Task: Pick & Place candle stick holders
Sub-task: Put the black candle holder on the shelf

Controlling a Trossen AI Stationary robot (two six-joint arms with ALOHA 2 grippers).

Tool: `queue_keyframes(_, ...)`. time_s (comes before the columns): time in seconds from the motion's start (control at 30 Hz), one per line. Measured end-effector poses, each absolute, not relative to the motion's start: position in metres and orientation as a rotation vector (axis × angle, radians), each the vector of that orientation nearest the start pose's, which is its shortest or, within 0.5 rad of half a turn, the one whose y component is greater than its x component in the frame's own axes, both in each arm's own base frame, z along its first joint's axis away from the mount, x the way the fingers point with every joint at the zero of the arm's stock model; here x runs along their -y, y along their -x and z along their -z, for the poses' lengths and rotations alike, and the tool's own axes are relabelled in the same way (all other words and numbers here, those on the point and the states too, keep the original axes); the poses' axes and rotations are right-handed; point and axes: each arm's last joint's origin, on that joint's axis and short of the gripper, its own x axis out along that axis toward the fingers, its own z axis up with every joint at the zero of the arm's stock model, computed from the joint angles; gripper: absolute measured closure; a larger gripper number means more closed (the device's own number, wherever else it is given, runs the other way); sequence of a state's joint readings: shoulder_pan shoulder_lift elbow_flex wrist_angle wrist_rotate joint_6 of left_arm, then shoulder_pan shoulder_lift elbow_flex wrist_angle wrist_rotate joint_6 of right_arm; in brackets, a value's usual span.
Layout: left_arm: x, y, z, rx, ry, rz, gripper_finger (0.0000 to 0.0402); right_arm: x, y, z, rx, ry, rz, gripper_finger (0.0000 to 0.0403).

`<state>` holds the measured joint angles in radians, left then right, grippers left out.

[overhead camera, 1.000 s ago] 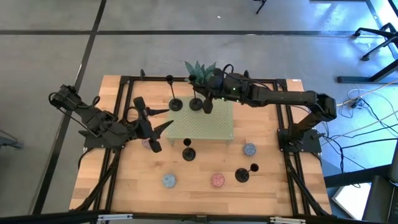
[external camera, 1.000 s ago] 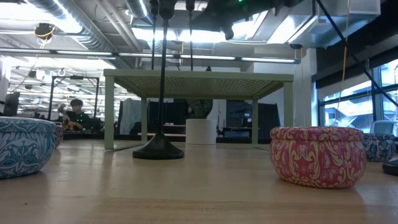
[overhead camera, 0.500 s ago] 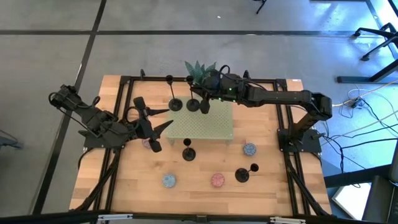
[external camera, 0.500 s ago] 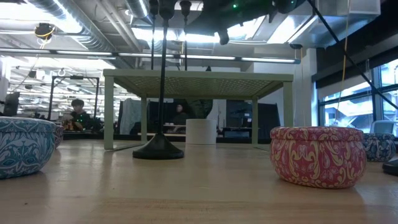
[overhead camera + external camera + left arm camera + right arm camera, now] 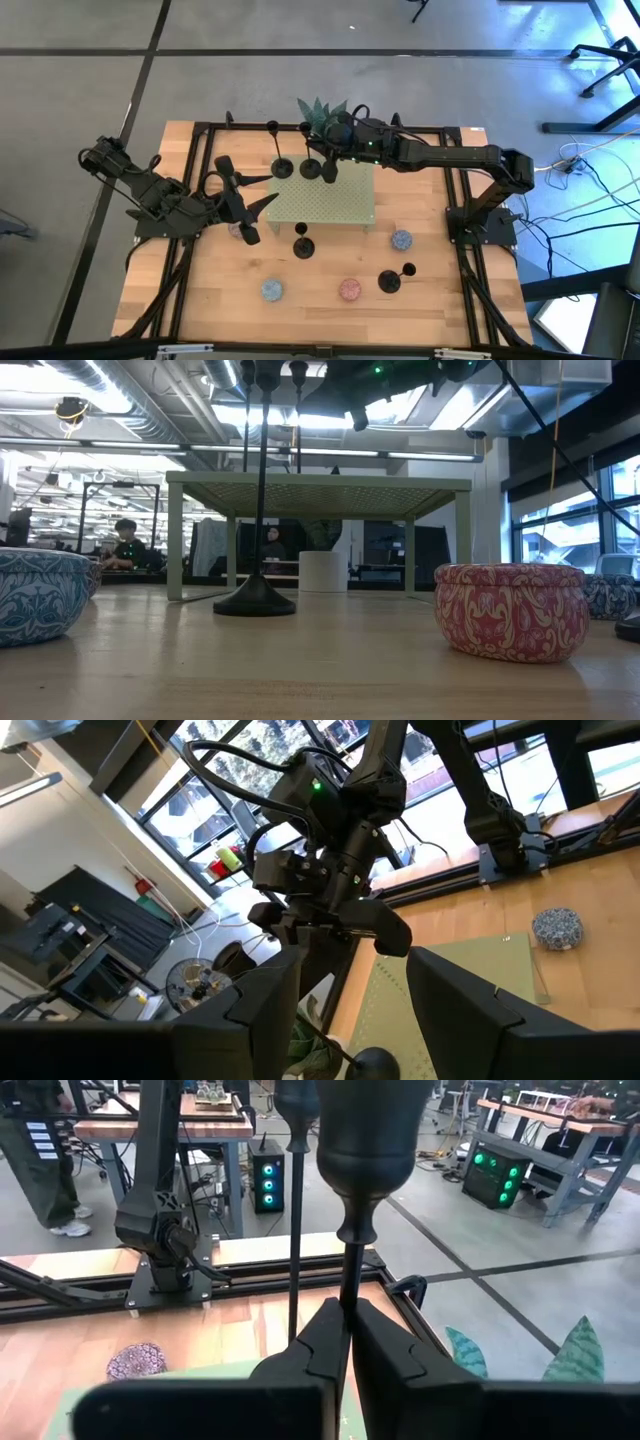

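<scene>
Two black candle stick holders stand close together above the green perforated shelf [image 5: 340, 205]: one at the left [image 5: 283, 166], one [image 5: 312, 167] in my right gripper [image 5: 327, 171], which is shut on its stem. Its cup [image 5: 363, 1140] fills the right wrist view, with the other holder's stem [image 5: 293, 1230] behind it. Two more holders rest on their round bases on the table, one in front of the shelf [image 5: 303, 247] and one at the front right [image 5: 390, 281]. My left gripper [image 5: 255, 200] is open and empty at the shelf's left edge. My right gripper pinches the holder's thin stem [image 5: 346, 1285] between its two fingers, a little below the cup. The fingers come level from the table's right and lie across the stem. The holder stays upright; whether its base [image 5: 311, 169] rests on the shelf, I cannot tell.
A plant in a white pot [image 5: 322, 110] stands behind the shelf. Round patterned tins lie on the table: purple [image 5: 237, 230], blue [image 5: 272, 290], pink [image 5: 349, 290] and blue [image 5: 401, 240]. People sit at desks in the room beyond [image 5: 122, 545].
My right gripper has gone a little toward the table's left with the holder, bringing it closer to the other holder on the shelf, then has kept still. The holder has stayed upright.
</scene>
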<state>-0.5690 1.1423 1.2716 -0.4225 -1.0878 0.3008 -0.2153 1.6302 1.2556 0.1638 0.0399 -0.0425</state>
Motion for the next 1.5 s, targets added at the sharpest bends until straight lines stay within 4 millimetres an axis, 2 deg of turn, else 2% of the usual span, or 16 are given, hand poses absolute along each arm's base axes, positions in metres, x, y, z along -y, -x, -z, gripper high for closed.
queue_keyframes(0.67, 0.099, -0.202, -0.411, -0.277, -0.508, -0.484, 0.0219, 0.082, -0.371, -0.311, -0.238, 0.05, 0.243, 0.0271)
queue_keyframes(0.97, 0.099, -0.202, -0.411, -0.273, -0.488, -0.486, 0.0219, 0.076, -0.36, -0.314, -0.319, 0.044, 0.232, 0.0218)
queue_keyframes(1.27, 0.098, -0.201, -0.41, -0.283, -0.487, -0.485, 0.0219, 0.048, -0.336, -0.332, -0.397, 0.05, 0.163, 0.021)
queue_keyframes(1.5, 0.102, -0.193, -0.393, -0.374, -0.441, -0.426, 0.0219, 0.013, -0.306, -0.339, -0.549, 0.026, 0.071, 0.021)
